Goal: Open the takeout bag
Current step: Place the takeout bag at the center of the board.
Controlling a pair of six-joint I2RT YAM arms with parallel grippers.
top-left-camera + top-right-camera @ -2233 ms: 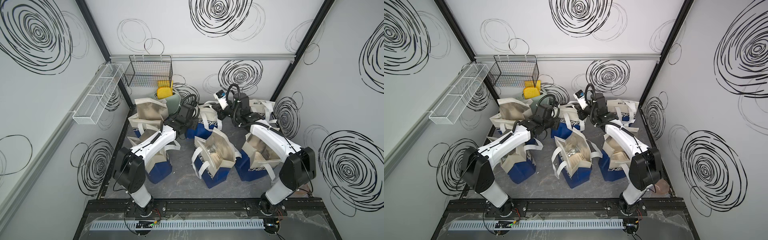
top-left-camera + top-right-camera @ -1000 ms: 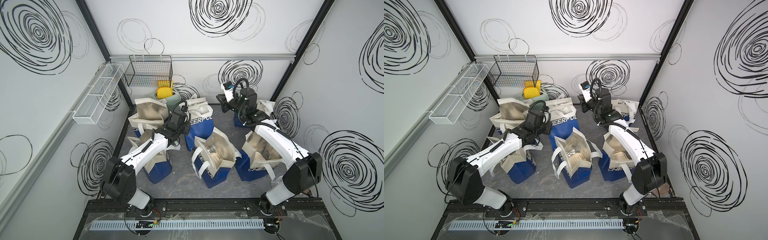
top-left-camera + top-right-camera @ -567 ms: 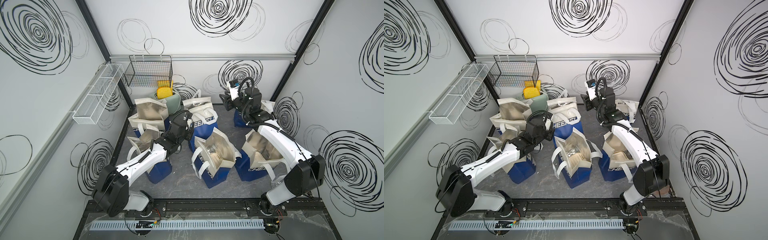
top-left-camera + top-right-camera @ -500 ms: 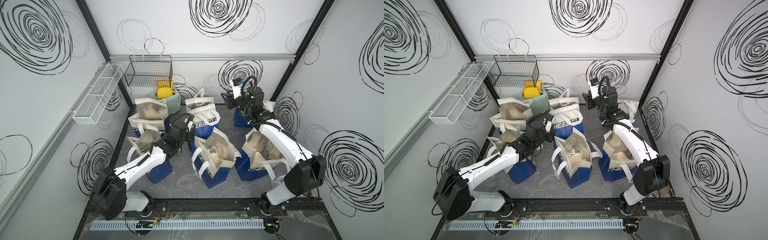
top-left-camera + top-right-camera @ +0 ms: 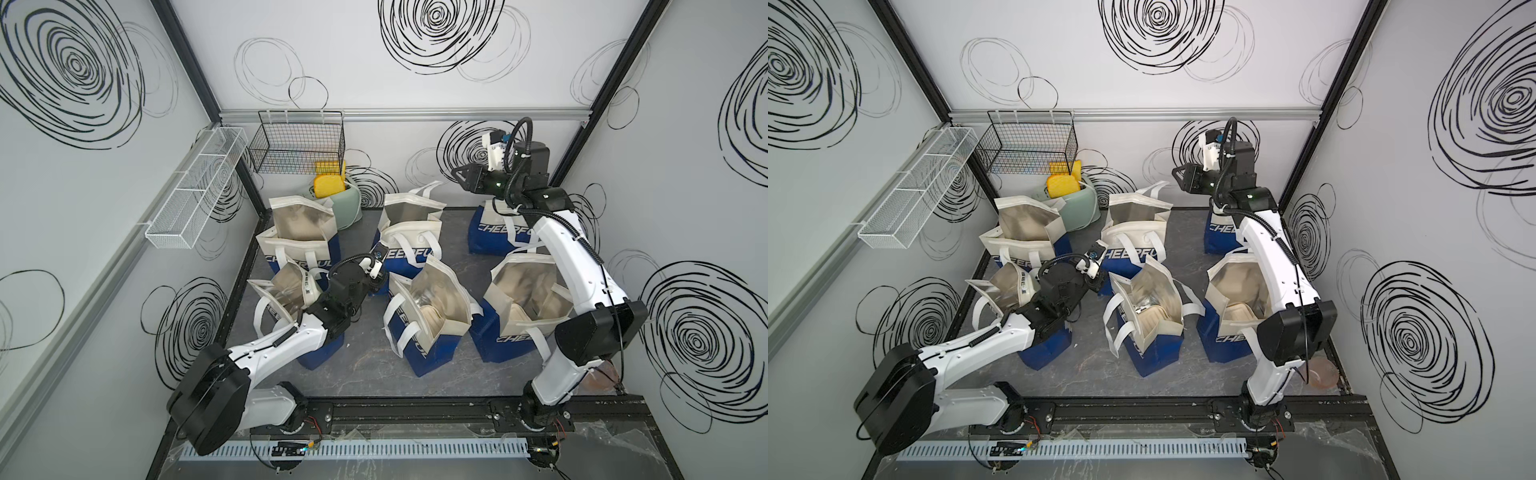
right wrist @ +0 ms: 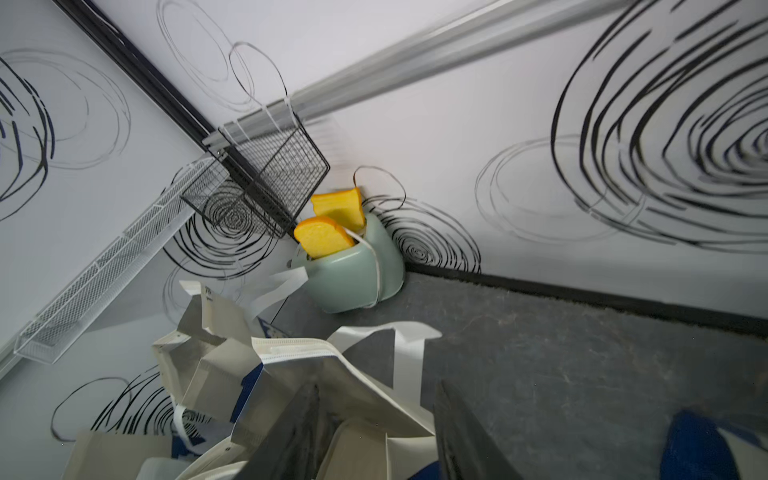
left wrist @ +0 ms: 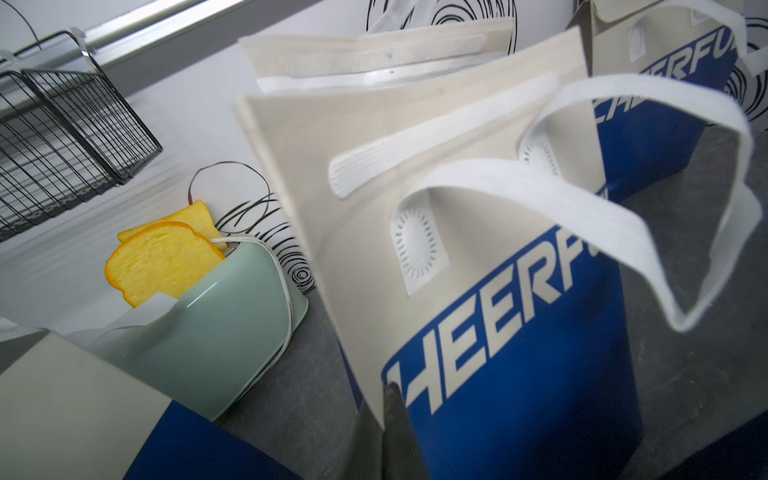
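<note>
The takeout bag [image 5: 409,239] [image 5: 1133,241], cream above and blue below, stands at the middle back of the floor. Its flap is raised at the back and shows silver lining. My left gripper [image 5: 376,282] [image 7: 392,411] is shut and low by the bag's front left corner, its tips against the cream edge [image 7: 457,249]. Nothing shows between the fingers. A white handle [image 7: 623,232] hangs loose in front. My right gripper [image 5: 457,174] [image 6: 376,411] hovers high near the back wall, open and holding nothing, with the bag's mouth [image 6: 332,374] below it.
Several other open bags stand around, such as one [image 5: 428,311] in front and one [image 5: 528,299] under my right arm. A shut bag [image 5: 494,232] sits back right. A mint toaster [image 5: 345,205] with yellow bread is back left, below a black wire basket [image 5: 299,145] and a white rack [image 5: 195,187].
My right gripper let go of the bag, opened, and rose back toward the right wall. My left arm drew back toward the front, still shut. The bag's flap came up.
</note>
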